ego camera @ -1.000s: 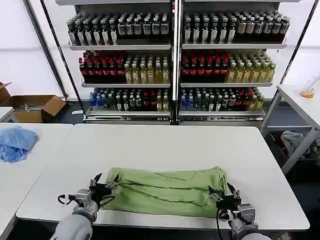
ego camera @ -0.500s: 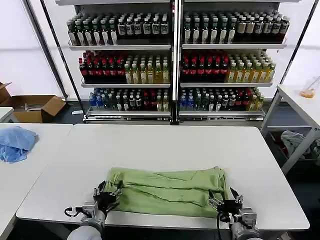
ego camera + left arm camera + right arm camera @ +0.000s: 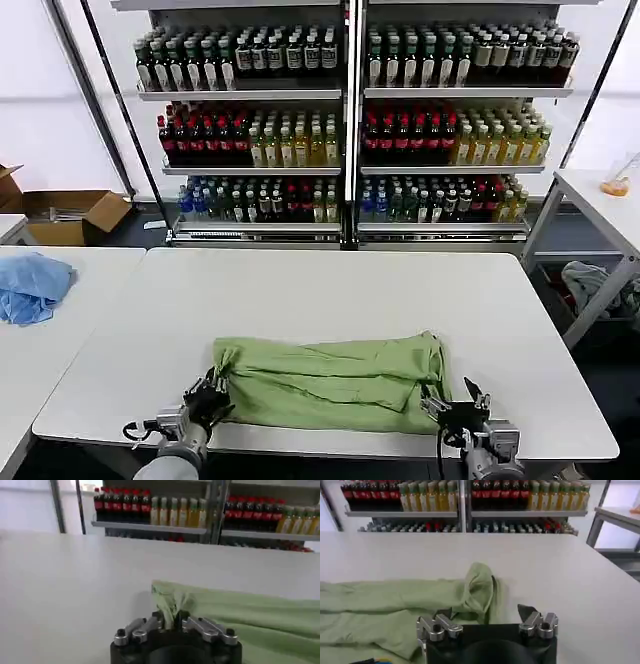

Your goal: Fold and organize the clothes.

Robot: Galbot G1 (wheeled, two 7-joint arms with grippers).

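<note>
Head view: the light green polo shirt (image 3: pixel 330 385) is seen lying folded into a long band near the front edge of the white surface (image 3: pixel 330 290). Its left end is pinched in the left pincer (image 3: pixel 208 400), presumably for the next fold. The right pincer (image 3: pixel 455 408) is spread beside the right end, gripping nothing.

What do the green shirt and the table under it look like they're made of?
The green shirt looks like soft matte knit, perhaps cotton: it bunches into limp folds. The table looks like smooth white laminate, hard and flat with a faint sheen; its core can't be told.
</note>
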